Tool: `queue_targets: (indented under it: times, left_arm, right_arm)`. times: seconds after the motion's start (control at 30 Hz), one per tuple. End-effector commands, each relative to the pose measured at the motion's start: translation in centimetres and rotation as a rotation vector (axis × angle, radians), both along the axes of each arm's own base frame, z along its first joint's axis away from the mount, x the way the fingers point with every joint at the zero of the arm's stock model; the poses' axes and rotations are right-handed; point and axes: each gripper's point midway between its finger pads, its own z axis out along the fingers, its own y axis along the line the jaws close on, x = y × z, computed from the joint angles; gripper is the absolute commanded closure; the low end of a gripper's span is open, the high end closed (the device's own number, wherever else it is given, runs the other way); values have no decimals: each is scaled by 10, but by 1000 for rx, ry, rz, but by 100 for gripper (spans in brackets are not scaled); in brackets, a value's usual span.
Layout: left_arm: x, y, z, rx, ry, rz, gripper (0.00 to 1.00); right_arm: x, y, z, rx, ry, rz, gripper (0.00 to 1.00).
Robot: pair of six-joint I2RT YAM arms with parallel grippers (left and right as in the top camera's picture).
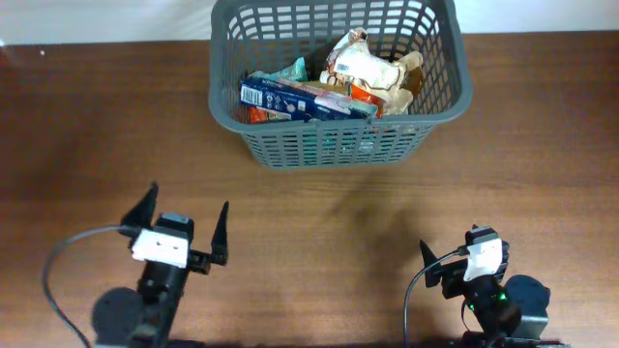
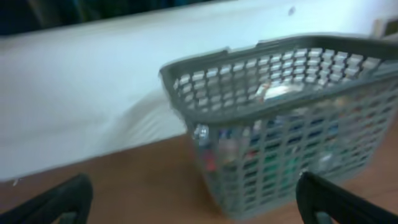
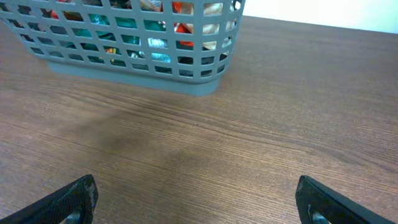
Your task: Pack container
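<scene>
The container (image 1: 334, 145), a large dark grey lattice basket, stands at the back centre of the wooden table. It holds several snack packets, among them a blue box (image 1: 300, 100) and a white and tan packet (image 1: 363, 66). My left gripper (image 1: 189, 198) is open and empty at the front left, well short of the basket. The left wrist view is blurred; it shows the basket (image 2: 249, 115) ahead beyond the spread fingers (image 2: 196, 205). My right gripper (image 1: 466, 246) is open and empty at the front right. Its wrist view shows the basket's lower wall (image 3: 130, 68) beyond the wide-apart fingers (image 3: 199, 199).
Bare brown wood table (image 1: 319, 222) lies between the grippers and the basket. A white wall or surface (image 2: 81, 106) runs behind the table's far edge. A cable (image 1: 58, 261) loops beside the left arm's base.
</scene>
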Motion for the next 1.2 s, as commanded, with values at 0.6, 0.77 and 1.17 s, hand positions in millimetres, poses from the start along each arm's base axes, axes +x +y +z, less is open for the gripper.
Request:
queue_targets:
  times: [0.6, 0.77, 1.17]
  left_arm:
    - [11, 11, -126, 15, 20, 53, 1]
    - [11, 13, -128, 15, 20, 64, 1]
    - [11, 14, -129, 15, 24, 67, 1]
  right_arm:
    - [0, 3, 1, 3, -6, 13, 1]
    - [0, 3, 1, 3, -6, 13, 1]
    - [0, 3, 1, 3, -6, 13, 1]
